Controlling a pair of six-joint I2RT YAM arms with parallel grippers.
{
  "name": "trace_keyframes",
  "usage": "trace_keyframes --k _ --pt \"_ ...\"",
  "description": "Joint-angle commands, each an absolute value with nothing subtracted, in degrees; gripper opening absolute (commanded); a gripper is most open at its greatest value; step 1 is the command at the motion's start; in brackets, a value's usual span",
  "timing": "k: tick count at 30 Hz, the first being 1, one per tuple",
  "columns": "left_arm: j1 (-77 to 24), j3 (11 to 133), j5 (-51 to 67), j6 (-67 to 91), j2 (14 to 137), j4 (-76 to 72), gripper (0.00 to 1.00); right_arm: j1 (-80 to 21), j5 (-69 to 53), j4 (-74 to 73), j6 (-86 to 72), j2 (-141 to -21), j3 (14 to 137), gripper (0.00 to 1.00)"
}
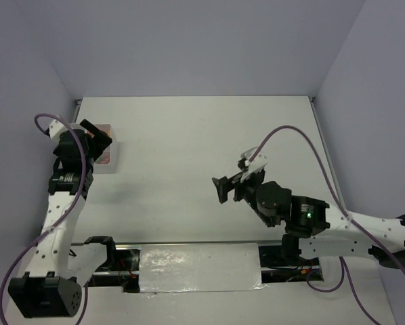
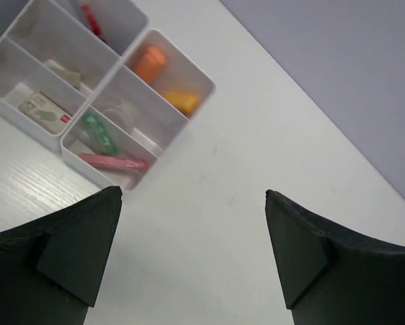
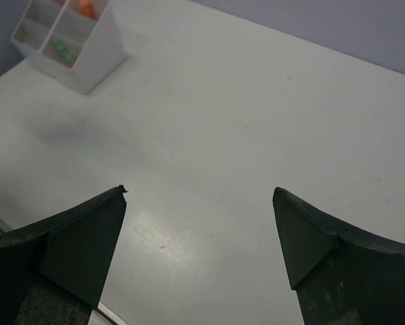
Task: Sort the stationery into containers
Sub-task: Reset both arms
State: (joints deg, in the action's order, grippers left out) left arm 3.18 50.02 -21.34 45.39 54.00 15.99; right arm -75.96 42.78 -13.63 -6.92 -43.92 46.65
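The left gripper (image 2: 193, 193) is hovering just beside the white divided box (image 2: 87, 168), its jaws spread wide and holding nothing. The box is sitting near the left edge of the table (image 1: 189, 135). Inside it, an orange marker (image 2: 150, 62) is lying in a corner compartment. A green marker (image 2: 99, 134) and a pink marker (image 2: 114, 162) are sharing the compartment nearest the gripper, and erasers (image 2: 45, 110) are resting in another. The right gripper (image 3: 199, 190) is hanging over bare tabletop, well apart from the box, likewise spread open and empty.
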Motion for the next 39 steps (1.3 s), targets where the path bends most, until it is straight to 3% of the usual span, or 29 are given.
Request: trace_keyframes --k 1,4,8,19,39 --pt "2.20 58.94 -9.50 33.24 48.01 26.82 0.99 -75.85 58.50 -27.03 -17.12 -44.82 58.69 0.96" --pt "2.20 64.14 -7.29 24.80 43.97 33.20 0.99 -75.85 63.09 -43.28 -23.90 -45.35 66.08 0.96" --pt "2.11 66.71 -10.19 17.33 37.02 39.54 0.99 -75.94 64.51 -50.78 -26.01 -42.20 70.40 0.97" --pt "0.44 55.38 -7.12 18.72 12.49 40.61 0.99 -75.94 60.03 -65.37 -32.34 -25.76 71.81 1.00" --pt "-1.41 55.28 -8.00 19.07 11.43 40.69 0.99 -75.76 61.26 -68.12 -32.00 -21.01 72.34 1.00"
